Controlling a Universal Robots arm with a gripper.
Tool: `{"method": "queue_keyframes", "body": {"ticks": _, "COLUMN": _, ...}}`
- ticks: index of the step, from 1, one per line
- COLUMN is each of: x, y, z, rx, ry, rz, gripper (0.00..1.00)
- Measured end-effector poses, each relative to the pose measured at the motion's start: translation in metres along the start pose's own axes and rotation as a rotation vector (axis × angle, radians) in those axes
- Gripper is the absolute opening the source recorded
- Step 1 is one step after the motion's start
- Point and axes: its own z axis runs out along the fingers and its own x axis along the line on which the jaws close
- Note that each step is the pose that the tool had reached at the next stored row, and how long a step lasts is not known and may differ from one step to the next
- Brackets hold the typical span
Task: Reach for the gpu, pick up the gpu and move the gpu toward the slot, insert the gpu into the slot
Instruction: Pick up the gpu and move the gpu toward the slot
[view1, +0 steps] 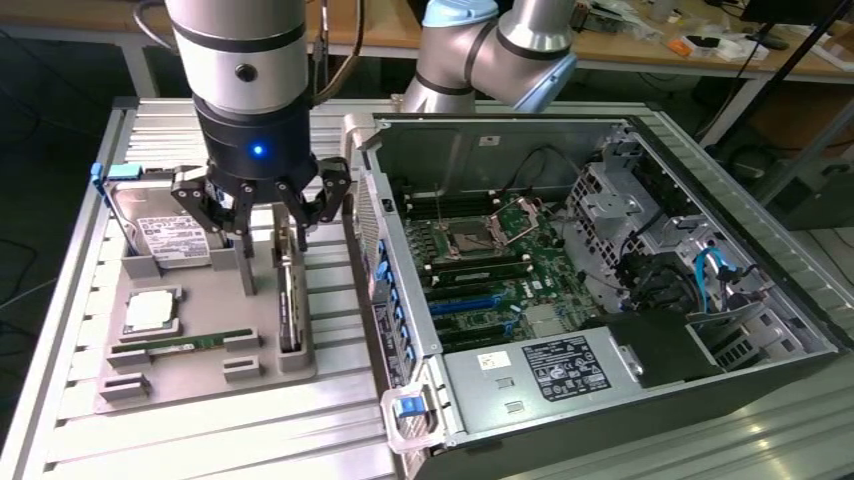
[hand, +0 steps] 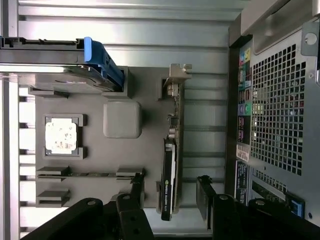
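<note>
The gpu (view1: 286, 292) stands on its long edge in a slot of the grey holder tray (view1: 200, 372), to the exterior view's left of the open computer case. In the wrist view the gpu (hand: 171, 155) is seen edge-on, its silver bracket at the far end. My gripper (view1: 274, 232) hangs just above the card's top edge, open, nothing held. The black fingers (hand: 137, 192) stand on either side of the card's near end, and the gripper (hand: 170, 197) is centred over it. The blue slot (view1: 467, 296) lies on the green motherboard inside the case.
The tray also holds a hard drive (view1: 167, 236) with a blue tab, a processor (view1: 150, 312), a memory stick (view1: 187, 343) and a grey post (hand: 122, 119). The case wall (view1: 380, 290) rises close beside the gpu. The power supply (view1: 561, 365) fills the case's near corner.
</note>
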Motion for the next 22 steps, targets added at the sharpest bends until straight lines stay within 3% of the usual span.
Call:
{"method": "queue_keyframes", "body": {"ticks": 9, "x": 0.0, "y": -0.0006, "z": 0.0165, "rx": 0.0019, "ry": -0.0025, "rz": 0.079, "gripper": 0.54}}
{"method": "queue_keyframes", "body": {"ticks": 22, "x": 0.001, "y": -0.0014, "z": 0.0401, "rx": 0.0031, "ry": -0.0044, "rz": 0.135, "gripper": 0.54}}
